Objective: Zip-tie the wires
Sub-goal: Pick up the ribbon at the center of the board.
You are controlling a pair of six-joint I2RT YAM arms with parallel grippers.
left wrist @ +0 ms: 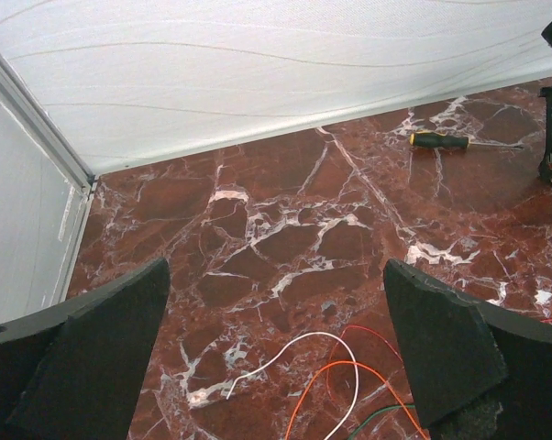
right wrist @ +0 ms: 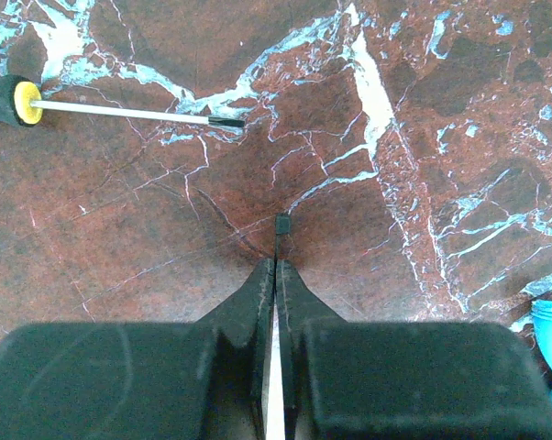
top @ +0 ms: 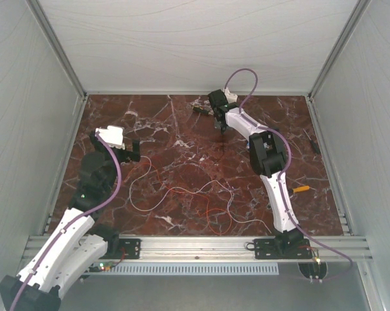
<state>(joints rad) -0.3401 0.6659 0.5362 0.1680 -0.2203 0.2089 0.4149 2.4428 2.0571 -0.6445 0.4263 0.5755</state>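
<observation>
The wires [top: 182,192] lie as a loose tangle of thin orange-red, white and pale strands on the marble table, mid-front. Their white, orange and red loops show in the left wrist view [left wrist: 349,367], low between my fingers. My left gripper [top: 131,150] is open and empty, above the table just left of the tangle's far end [left wrist: 276,275]. My right gripper [top: 222,126] is at the back centre, away from the wires. It is shut on a thin black zip tie [right wrist: 281,225], whose small square head sticks out past the closed fingertips [right wrist: 274,270].
A yellow-and-black screwdriver [top: 201,109] lies at the back by my right gripper [right wrist: 120,112] [left wrist: 441,140]. A small orange-handled tool [top: 301,190] and a dark object [top: 315,146] lie at the right. White walls enclose three sides.
</observation>
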